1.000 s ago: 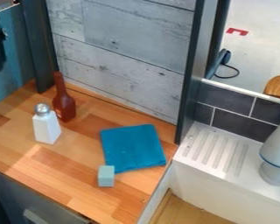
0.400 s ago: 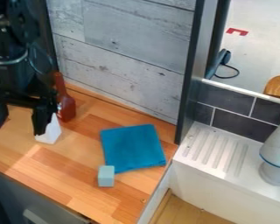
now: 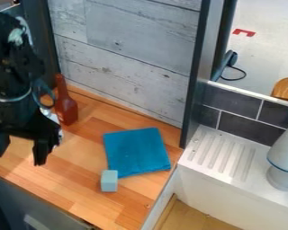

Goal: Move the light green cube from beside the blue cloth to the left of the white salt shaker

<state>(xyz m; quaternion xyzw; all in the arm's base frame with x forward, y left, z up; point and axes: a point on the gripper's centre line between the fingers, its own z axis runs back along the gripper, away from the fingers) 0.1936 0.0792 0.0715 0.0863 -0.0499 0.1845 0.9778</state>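
The black gripper (image 3: pixel 20 153) hangs at the left side over the wooden counter, its two fingers spread apart with nothing seen between them. Directly behind its right finger stands a white shaker (image 3: pixel 53 117), mostly hidden by the gripper. A dark red bottle (image 3: pixel 66 109) is upright just behind and right of the shaker. Near the right end of the counter lies a folded blue cloth (image 3: pixel 137 152). A small light-blue block (image 3: pixel 109 181) sits at the cloth's lower left corner.
A grey plank wall (image 3: pixel 122 58) bounds the wooden counter (image 3: pixel 80 179) at the back. To the right are a dark post (image 3: pixel 200 67), a white ribbed drainboard (image 3: pixel 222 155) and a grey faucet-like object (image 3: pixel 285 157).
Only partly in view a second ago, the arm came in at the upper left; since then its gripper has moved down the view, in front of the shaker. The other things have not moved.
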